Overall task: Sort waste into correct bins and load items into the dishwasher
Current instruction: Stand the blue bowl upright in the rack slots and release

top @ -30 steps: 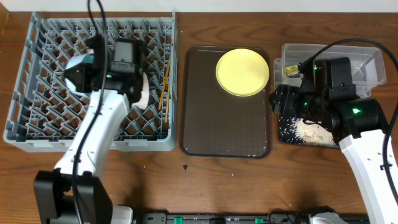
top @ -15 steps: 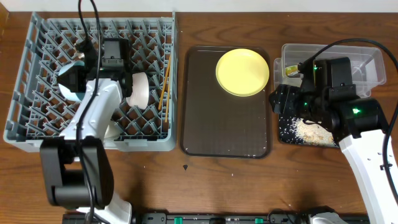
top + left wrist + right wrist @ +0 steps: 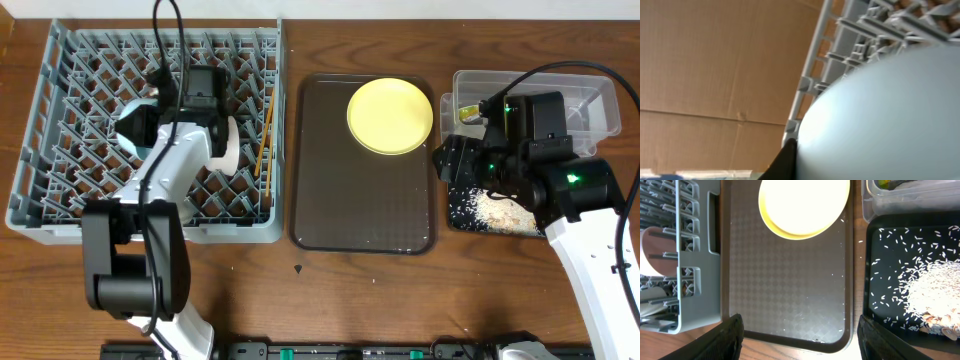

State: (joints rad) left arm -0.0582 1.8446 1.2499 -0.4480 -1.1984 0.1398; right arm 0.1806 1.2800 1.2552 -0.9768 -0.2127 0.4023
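The grey dish rack (image 3: 60,200) fills the left side. My left gripper (image 3: 157,108) hovers over its back half, shut on the light blue bowl (image 3: 130,125), which fills the left wrist view (image 3: 880,115). A white bowl (image 3: 226,146) stands on edge in the rack beside two wooden chopsticks (image 3: 265,140). The yellow plate (image 3: 390,116) lies on the brown serving tray (image 3: 360,215). My right gripper (image 3: 800,342) is open and empty over the tray's right edge (image 3: 452,160). The black tray (image 3: 462,205) holds rice crumbs (image 3: 930,287). The clear tub (image 3: 595,95) holds the green wrapper (image 3: 466,114).
The rack's pegs and near wall (image 3: 700,255) show at the left of the right wrist view. The black tray sits in front of the clear tub at the table's right edge. Bare wooden table (image 3: 330,300) runs along the front.
My left gripper swung the light blue bowl to the left over the rack, then back to the right. The right arm has not moved.
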